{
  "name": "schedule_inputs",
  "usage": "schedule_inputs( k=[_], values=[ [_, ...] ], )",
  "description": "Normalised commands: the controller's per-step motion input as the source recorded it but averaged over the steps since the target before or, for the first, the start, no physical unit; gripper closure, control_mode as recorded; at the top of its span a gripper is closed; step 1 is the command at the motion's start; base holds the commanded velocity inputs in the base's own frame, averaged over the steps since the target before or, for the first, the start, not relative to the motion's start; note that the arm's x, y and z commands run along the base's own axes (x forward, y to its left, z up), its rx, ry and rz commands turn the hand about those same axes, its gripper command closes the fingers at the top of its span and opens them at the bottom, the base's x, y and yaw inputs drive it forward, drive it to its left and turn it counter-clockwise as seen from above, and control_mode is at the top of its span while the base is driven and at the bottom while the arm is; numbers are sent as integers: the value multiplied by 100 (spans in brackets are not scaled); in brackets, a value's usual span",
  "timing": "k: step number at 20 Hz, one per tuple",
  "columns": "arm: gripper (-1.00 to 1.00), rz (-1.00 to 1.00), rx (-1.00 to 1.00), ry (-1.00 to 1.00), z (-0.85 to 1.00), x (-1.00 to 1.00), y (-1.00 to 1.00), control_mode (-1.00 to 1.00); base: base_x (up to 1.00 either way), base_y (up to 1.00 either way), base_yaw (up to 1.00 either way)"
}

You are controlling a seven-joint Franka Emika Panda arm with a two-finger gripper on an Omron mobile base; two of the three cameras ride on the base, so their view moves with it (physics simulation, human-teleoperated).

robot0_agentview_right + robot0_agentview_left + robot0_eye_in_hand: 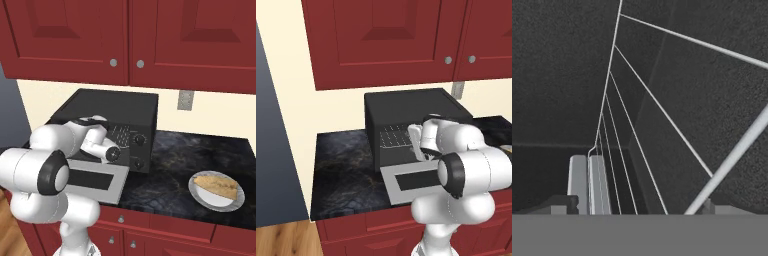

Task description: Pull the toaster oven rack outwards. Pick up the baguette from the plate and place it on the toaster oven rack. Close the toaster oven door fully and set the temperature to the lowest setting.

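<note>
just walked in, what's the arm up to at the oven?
The white arm has reached its pincer into the matte-black boxy toaster oven. The silver-grey door with its dark glass window lies folded down, open. In the hand view the two fingers sit close together against a wire at the edge of the thin silver wire rack, apparently gripping it. The stubby golden-tan baguette rests on its white plate, untouched.
</note>
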Motion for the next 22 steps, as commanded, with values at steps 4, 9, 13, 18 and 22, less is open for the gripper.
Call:
schedule_inputs(
  k=[4,9,13,18,22],
  values=[
    [-100,0,0,0,-1,0,0,-100,0,0,0],
    [100,0,0,0,0,0,0,-100,0,0,0],
    [100,0,0,0,0,0,0,-100,0,0,0],
    [100,0,0,0,0,0,0,-100,0,0,0],
    [100,0,0,0,0,0,0,-100,0,0,0]
  ],
)
